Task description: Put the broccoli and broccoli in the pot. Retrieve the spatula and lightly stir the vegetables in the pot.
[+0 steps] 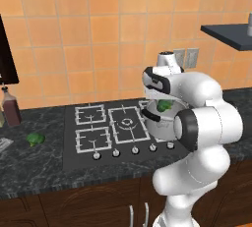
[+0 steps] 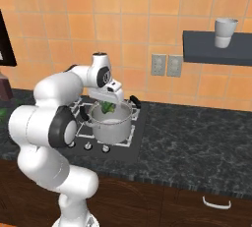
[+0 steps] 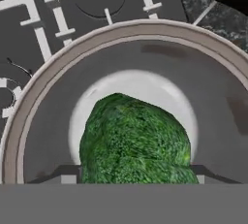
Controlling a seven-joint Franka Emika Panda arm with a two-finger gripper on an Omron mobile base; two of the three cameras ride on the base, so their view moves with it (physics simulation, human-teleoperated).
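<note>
While the white arm rises from its base in front of the worktop (image 2: 197, 137), it folds at the elbow and reaches forward, wrist turned down so that the hand (image 2: 109, 104) points straight into the pot (image 2: 112, 123). From the right base view the hand hangs just above the pot's rim, over its middle. It is closed on a broccoli floret (image 3: 135, 143), which sits between the fingertips and hangs over the pot's pale bottom, not yet resting on it as far as the hand view shows. In the left base view the same floret (image 1: 164, 105) shows green just under the hand (image 1: 165, 102), inside the rim of the pot (image 1: 160, 125).

That pot stands on the right-hand burner of the cooktop (image 1: 106, 130), its black handles at the rim. A second broccoli floret (image 1: 35, 139) lies on the dark worktop (image 1: 39, 164) well to the left of the cooktop, near a dark bottle (image 1: 11, 107). On the wall shelf (image 2: 216, 49) to the right stands a pale cup (image 2: 225, 32).
</note>
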